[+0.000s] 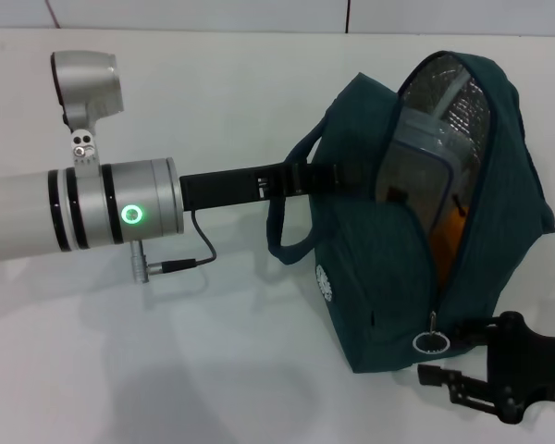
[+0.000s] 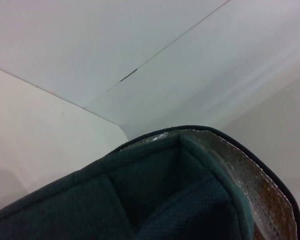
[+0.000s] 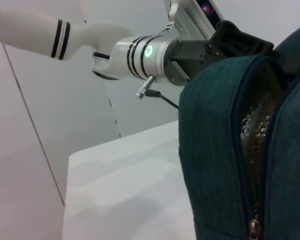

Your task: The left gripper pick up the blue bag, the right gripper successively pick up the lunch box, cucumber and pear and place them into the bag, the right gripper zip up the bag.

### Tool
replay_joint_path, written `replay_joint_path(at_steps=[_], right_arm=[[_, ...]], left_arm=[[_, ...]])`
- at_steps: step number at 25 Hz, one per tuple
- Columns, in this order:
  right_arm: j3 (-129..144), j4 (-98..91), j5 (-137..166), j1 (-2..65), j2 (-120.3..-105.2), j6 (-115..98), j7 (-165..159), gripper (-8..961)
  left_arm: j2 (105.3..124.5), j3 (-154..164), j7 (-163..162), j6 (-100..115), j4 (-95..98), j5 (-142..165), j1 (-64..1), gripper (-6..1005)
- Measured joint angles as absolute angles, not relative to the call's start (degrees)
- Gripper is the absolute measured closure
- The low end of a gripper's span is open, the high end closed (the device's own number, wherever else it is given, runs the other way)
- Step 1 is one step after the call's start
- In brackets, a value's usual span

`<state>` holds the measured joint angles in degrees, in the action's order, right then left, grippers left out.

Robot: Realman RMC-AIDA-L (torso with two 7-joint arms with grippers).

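The blue bag (image 1: 379,287) stands at the right of the white table, its mouth open and silver lining showing. Inside it the lunch box (image 1: 424,153) leans upright, with the orange pear (image 1: 450,233) beside it. The cucumber is hidden. My left gripper (image 1: 338,176) reaches in from the left and is shut on the bag's near rim (image 2: 190,137) by the handle. My right gripper (image 1: 441,354) sits low at the bag's front end, open, its fingertips just short of the metal ring pull (image 1: 430,342). The zipper (image 3: 250,165) is unzipped.
The white table (image 1: 213,351) stretches left and in front of the bag. My left arm's silver wrist (image 1: 120,217) with its cable spans the left half, above the table. A white wall (image 1: 259,14) stands behind.
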<state>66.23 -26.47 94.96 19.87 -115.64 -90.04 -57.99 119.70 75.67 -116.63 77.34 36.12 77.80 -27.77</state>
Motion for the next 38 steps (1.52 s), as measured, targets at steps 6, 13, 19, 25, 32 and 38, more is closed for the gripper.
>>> replay_joint_path(at_steps=[6,13,19,25,32,38], right_arm=[[67.58,-25.91,92.64,20.12,-115.66,-88.47,-57.97,561],[67.58,-25.91,91.43,20.13,-115.66,-88.1,-57.46,791],[67.58,-26.31,91.31,20.05,-115.5,-88.46,-57.41,952],[67.4,-27.42,91.67,19.25,-115.05,-91.01,-57.28,952],[66.65,-28.66,91.43,17.27,-114.08,-94.02,-56.02,951],[64.05,-30.42,91.4,15.77,-113.98,-96.1,-55.98,951]], left_arm=[[119.7,75.67,-116.63,77.34,36.12,77.74,-27.77,944],[119.7,75.67,-116.05,77.34,36.12,77.69,-27.72,944],[119.69,75.67,-115.85,77.34,36.13,77.68,-27.56,944],[119.53,75.67,-115.84,77.54,36.07,77.67,-27.13,944],[119.53,75.59,-115.58,77.63,36.03,77.3,-26.35,824],[119.59,75.58,-113.6,78.66,36.03,75.52,-25.8,670]])
